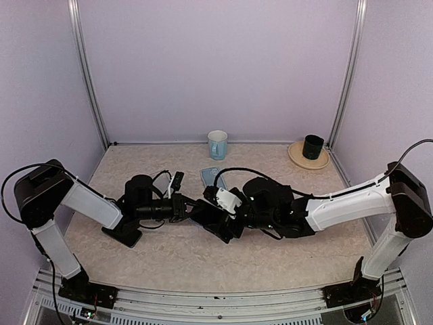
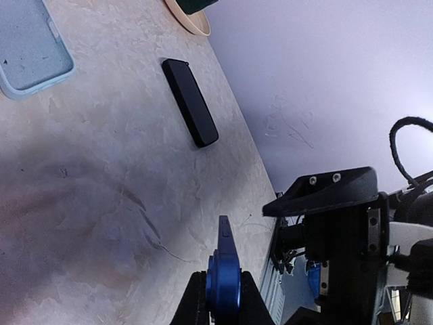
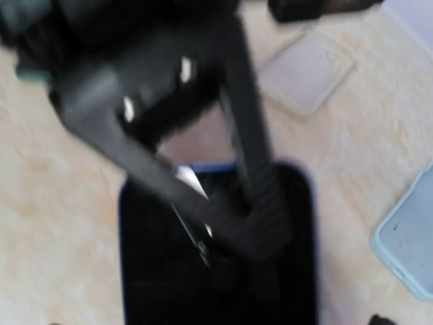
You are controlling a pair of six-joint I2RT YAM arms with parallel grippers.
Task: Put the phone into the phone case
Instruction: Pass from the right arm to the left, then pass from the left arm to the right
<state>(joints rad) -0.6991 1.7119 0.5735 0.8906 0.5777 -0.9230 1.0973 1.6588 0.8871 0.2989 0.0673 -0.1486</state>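
We log the top external view as set high above and behind the near edge of the table point(image 1: 203, 264), facing down and toward the far wall, wide enough to take in the whole tabletop. The left wrist view sits low and close over the tabletop, rolled sideways, facing the far right where the plate point(image 2: 195, 26) lies; the right wrist view looks down from very near, blurred. All three share the pale blue phone case point(image 1: 212, 177); both wrist views catch the phone point(image 2: 223, 277).
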